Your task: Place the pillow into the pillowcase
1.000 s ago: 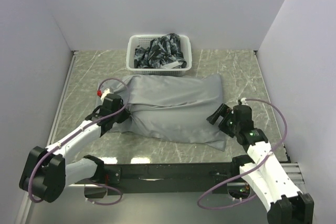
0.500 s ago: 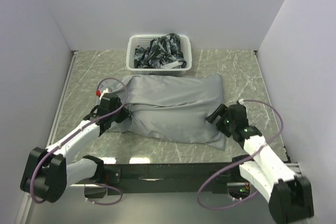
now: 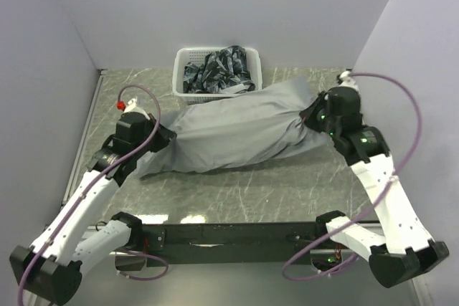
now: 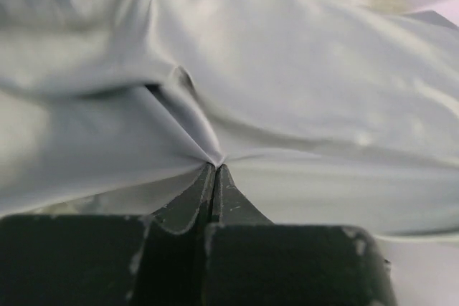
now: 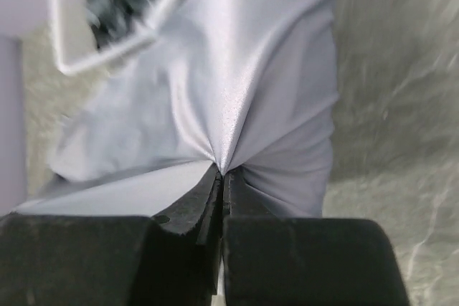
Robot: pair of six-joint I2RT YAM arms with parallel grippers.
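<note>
On your left, the left tool (image 3: pixel 162 137) is clamped tight on the left end of the pillowcase (image 3: pixel 229 130). Your left wrist view shows it clearly: the two fingers (image 4: pixel 192 202) are pressed together with a pinch of grey cloth caught at their tips, and folds fan out from that spot. Moving across, the pillowcase stretches between your two tools over the middle of the grey marble counter (image 3: pixel 287 184). It looks flat and wrinkled, slanting up toward the right. Nothing seems to fill the grey cloth. From above you cannot tell whether its middle rests on the counter. Behind it, against the back wall, sits the white basket (image 3: pixel 178 69) with dark patterned cloth (image 3: pixel 219 66) heaped inside. The pillowcase's far edge runs just in front of the basket's near right corner. On your right, the right tool (image 3: pixel 310 115) is also squeezed closed, pinching the right end. The cloth puckers into the fingertips (image 5: pixel 209 190) in your right wrist view.
</note>
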